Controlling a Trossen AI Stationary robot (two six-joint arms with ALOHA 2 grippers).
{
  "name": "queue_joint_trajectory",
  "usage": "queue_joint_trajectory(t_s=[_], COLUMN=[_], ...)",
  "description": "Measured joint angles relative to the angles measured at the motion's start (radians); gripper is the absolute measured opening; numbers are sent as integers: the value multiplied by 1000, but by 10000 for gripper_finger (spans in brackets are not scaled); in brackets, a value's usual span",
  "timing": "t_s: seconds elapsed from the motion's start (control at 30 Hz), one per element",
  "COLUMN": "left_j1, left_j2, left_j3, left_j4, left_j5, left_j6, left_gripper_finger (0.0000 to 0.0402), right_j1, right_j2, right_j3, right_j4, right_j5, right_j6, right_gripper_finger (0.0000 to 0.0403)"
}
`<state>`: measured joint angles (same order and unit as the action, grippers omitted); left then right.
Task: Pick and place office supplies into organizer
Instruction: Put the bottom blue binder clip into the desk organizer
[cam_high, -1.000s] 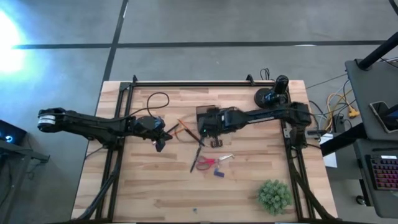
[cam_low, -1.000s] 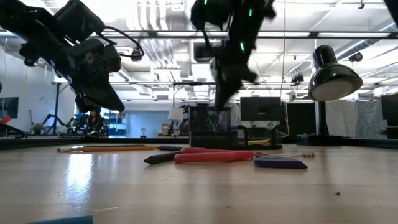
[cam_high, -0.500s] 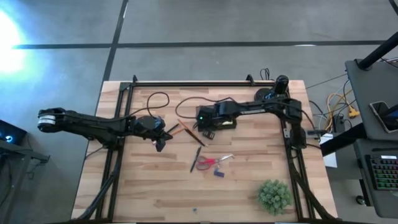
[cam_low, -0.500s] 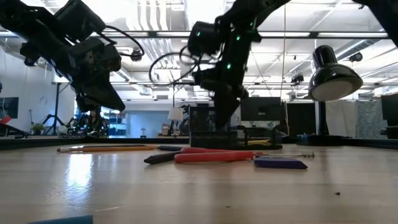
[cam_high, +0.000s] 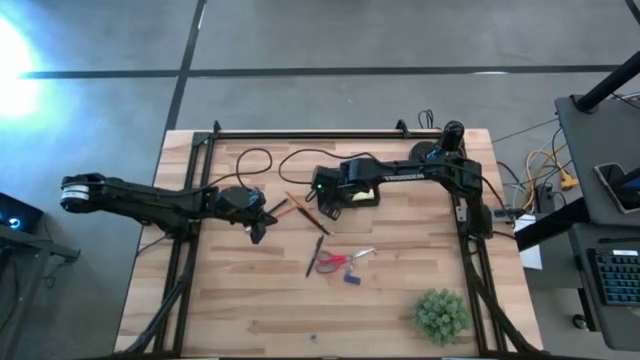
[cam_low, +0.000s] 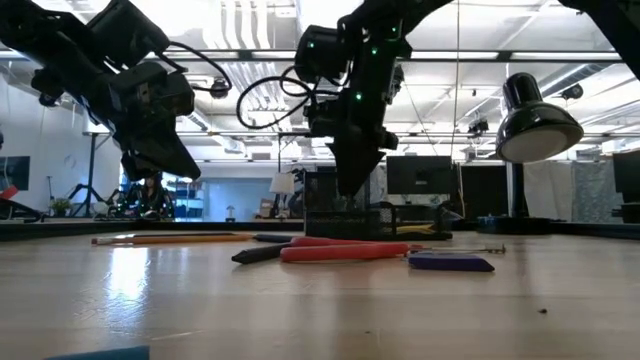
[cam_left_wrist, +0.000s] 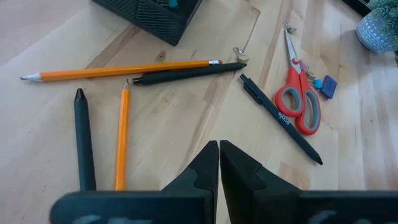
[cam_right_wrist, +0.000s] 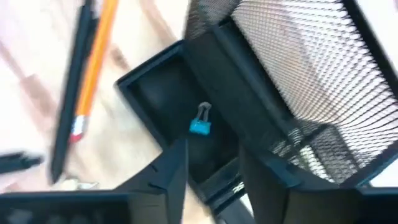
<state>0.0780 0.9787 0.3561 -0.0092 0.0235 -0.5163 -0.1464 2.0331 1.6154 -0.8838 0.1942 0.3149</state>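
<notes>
The black mesh organizer (cam_high: 358, 190) stands at the table's middle far part; it also shows in the right wrist view (cam_right_wrist: 298, 93). My right gripper (cam_high: 326, 206) hovers open over its left end (cam_right_wrist: 211, 168), above a low compartment that holds a small blue clip (cam_right_wrist: 200, 126). My left gripper (cam_high: 258, 232) is shut and empty (cam_left_wrist: 219, 163), above the table left of the pencils. Orange pencils (cam_left_wrist: 121, 71) and black pens (cam_left_wrist: 186, 73) lie on the wood. Red-handled scissors (cam_high: 338, 260), a black pen (cam_high: 314, 256) and a blue piece (cam_high: 352, 279) lie nearer.
A green plant (cam_high: 441, 315) stands at the near right corner. A black cable loop (cam_high: 255, 160) is at the far edge. A desk lamp (cam_low: 535, 120) stands on the table's far right part. Bare wood lies at the near left.
My right gripper has moved slightly toward the table's far edge and down, over the organizer's left end. My left arm has kept still.
</notes>
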Motion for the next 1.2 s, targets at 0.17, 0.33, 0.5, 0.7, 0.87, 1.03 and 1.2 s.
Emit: queue_joint_trajectory(t_s=[0.17, 0.33, 0.5, 0.7, 0.87, 1.03, 1.2], left_j1=[0, 0, 0, -16, -81, -239, -388], left_j2=[0, -1, 0, 1, 35, 140, 335], left_j3=[2, 1, 0, 12, 57, 209, 400], left_j4=[0, 1, 0, 0, -5, 1, 4], left_j5=[0, 2, 3, 175, 298, 353, 211], left_j6=[2, 9, 61, 152, 337, 531, 624], left_gripper_finger=[0, 0, 0, 0, 0, 0, 0], right_j1=[18, 177, 388, 481, 541, 624, 737], right_j2=[-19, -153, -138, -67, -86, -146, -185], right_j3=[2, -20, -41, -17, -16, -16, -22], right_j4=[-59, -160, -124, -84, -215, -374, -616], right_j5=[-32, -218, -255, -209, -98, -16, 139], right_j6=[26, -175, -204, 374, 698, 823, 1023], right_gripper_finger=[181, 189, 184, 175, 169, 169, 168])
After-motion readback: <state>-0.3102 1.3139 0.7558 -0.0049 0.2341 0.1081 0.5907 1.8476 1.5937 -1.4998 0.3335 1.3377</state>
